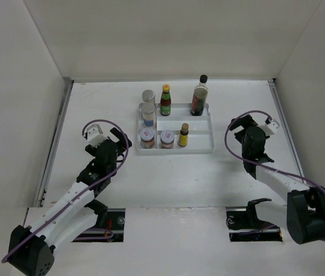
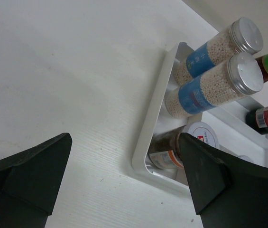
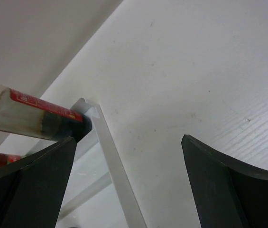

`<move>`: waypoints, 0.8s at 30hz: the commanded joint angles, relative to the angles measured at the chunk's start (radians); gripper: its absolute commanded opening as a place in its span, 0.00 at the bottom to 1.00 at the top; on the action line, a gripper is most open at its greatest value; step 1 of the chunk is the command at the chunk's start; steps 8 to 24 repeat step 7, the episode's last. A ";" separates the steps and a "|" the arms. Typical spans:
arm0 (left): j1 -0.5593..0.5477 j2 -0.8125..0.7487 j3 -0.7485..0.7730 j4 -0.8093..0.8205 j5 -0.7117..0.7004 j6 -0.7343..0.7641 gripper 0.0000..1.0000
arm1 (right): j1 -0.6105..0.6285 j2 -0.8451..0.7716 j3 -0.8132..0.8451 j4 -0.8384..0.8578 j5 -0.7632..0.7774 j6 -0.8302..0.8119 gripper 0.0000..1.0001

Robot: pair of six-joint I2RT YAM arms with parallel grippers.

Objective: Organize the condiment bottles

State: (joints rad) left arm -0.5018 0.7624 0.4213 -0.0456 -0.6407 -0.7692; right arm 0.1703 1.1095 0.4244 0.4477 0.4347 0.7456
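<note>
Nearest the lens in the left wrist view, the left gripper [image 2: 124, 137] spreads its two dark fingers [image 2: 34, 175] wide, with only bare table [image 2: 53, 71] and the near corner of the white tray [image 2: 145, 152] between them. Just past that corner stand the near blue-labelled jar [image 2: 205, 90], the far blue-labelled jar [image 2: 214, 47] and a red-labelled jar [image 2: 169, 154], partly hidden by one finger; none is within the grasp. From above, all seven condiment bottles stand upright inside the tray: the jars down its left side and front, the red sauce bottle [image 1: 165, 102] and tall dark bottle [image 1: 199, 98] along the back, and the tiny yellow bottle [image 1: 183, 136] in front. The grouping seems meant to keep like with like, with the tall ones behind. The right gripper [image 3: 129, 138] is equally open and empty, beside the tray's right end, the tall dark bottle lying off past one finger. With nothing loose on the table, both arms flanking the tray suggests the sorting is essentially done.
</note>
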 commanded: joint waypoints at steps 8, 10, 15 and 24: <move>-0.065 0.046 0.143 -0.120 -0.002 -0.010 1.00 | -0.013 0.153 0.066 0.049 -0.131 0.089 1.00; -0.065 0.046 0.143 -0.120 -0.002 -0.010 1.00 | -0.013 0.153 0.066 0.049 -0.131 0.089 1.00; -0.065 0.046 0.143 -0.120 -0.002 -0.010 1.00 | -0.013 0.153 0.066 0.049 -0.131 0.089 1.00; -0.065 0.046 0.143 -0.120 -0.002 -0.010 1.00 | -0.013 0.153 0.066 0.049 -0.131 0.089 1.00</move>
